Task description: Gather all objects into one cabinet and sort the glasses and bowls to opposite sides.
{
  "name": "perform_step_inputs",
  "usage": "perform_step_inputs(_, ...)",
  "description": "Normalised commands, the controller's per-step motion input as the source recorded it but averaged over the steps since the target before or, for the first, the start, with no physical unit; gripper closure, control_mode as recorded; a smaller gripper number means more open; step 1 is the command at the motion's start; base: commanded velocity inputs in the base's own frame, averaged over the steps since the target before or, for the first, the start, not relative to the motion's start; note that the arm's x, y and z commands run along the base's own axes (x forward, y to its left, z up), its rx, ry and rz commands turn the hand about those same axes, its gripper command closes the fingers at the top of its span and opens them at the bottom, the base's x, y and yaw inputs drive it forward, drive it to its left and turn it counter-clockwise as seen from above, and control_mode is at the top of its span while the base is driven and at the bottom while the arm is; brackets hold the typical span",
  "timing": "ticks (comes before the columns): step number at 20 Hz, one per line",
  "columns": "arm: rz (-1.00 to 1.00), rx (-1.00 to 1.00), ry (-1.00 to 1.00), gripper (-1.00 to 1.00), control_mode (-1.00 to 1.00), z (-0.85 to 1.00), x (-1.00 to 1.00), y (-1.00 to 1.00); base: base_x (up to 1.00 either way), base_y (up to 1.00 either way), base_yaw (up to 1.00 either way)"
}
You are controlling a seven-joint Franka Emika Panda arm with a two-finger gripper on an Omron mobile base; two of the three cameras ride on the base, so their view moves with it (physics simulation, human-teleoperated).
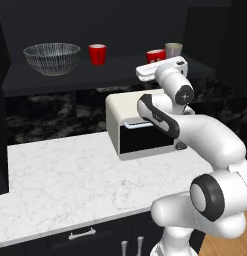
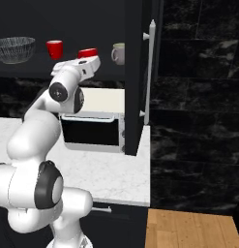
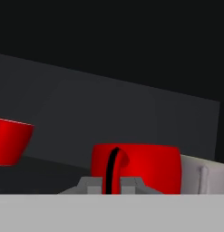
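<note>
Gripper [image 3: 112, 183] is closed down tight on the handle of a red cup [image 3: 145, 165]: in the hand view a dark gap runs down beside the handle, and the handle is pinched between the fingers. Cup is glossy red, with a handle, short and straight-sided. From the left base view it is held tilted at the right end of the cabinet shelf, with the hand right at it. Touching or just beside it on its right is the grey-beige cup [image 1: 173, 49], dull finish, similar size.

Second red cup [image 1: 97, 54] stands upright further left on the same shelf, well apart from the held one. Far left end of the shelf: the bowl [image 1: 51, 57], wide, round, clear glass with fine dark ribbed lines, much wider than any cup. Bowl, second red cup and grey-beige cup are all in one row on the dark shelf.

Cabinet door [image 2: 138, 72] stands open in the right base view, long silver bar handle [image 2: 149, 72] along its edge.

Below the shelf, a white toaster oven [image 1: 140, 125] sits on the white marble surface [image 1: 60, 175], dark glass front. No readable labels or writing anywhere.
</note>
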Motion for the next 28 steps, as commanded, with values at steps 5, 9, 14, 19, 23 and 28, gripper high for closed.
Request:
perform_step_inputs(5,0.0,0.0,0.0,1.0,-1.0,-0.08,0.35,0.0,0.0,0.0,0.0)
perform_step_inputs(9,-0.01,0.0,0.0,1.0,-1.0,-0.1,0.38,0.0,0.0,0.0,0.0)
perform_step_inputs(14,-0.02,0.0,0.0,1.0,-1.0,-0.1,0.4,0.0,0.0,0.0,0.0)
perform_step_inputs(19,-0.02,0.0,0.0,1.0,-1.0,-0.1,0.39,0.0,0.0,0.0,0.0)
perform_step_inputs(23,-0.02,0.0,0.0,1.0,-1.0,-0.09,0.39,0.04,0.0,0.0,0.0)
perform_step_inputs(28,-0.01,0.0,0.0,1.0,-1.0,-0.1,0.36,0.14,0.0,0.0,0.0)
